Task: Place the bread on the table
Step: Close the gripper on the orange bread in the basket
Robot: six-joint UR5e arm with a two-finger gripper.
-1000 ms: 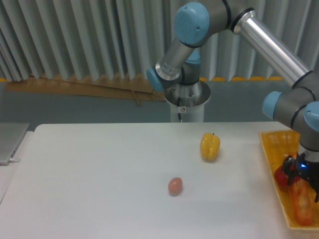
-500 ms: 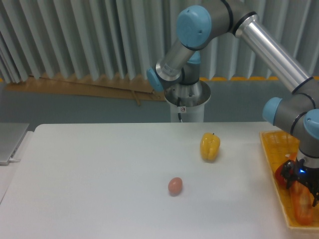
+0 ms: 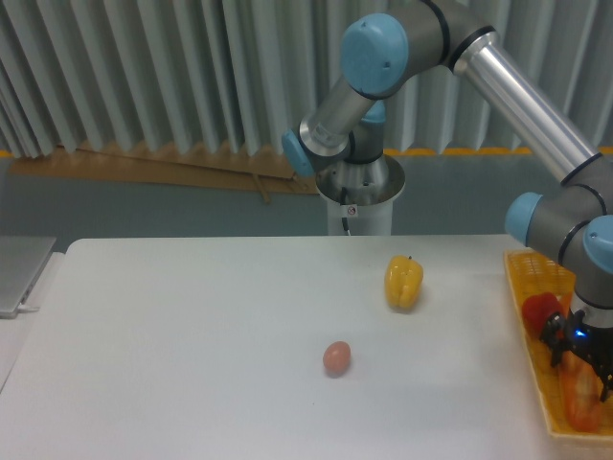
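Note:
The bread (image 3: 581, 407), orange-brown and long, lies in the yellow woven basket (image 3: 533, 369) at the right edge of the view. My gripper (image 3: 580, 368) is down in the basket over the bread's upper end. Its dark fingers (image 3: 555, 350) stand on either side of the loaf and look open, with a blue light lit on the wrist. The bread's lower end lies near the basket's front edge. The white table (image 3: 192, 335) spreads to the left of the basket.
A red pepper (image 3: 539, 311) lies in the basket just left of and above my gripper. A yellow bell pepper (image 3: 403, 282) stands on the table, and a small pinkish-brown egg-shaped thing (image 3: 336, 357) lies nearer the front. A grey slab (image 3: 19, 273) lies at the left edge.
My gripper has shifted slightly lower onto the bread, uncovering more of the red pepper. The bread and the things on the table have not moved.

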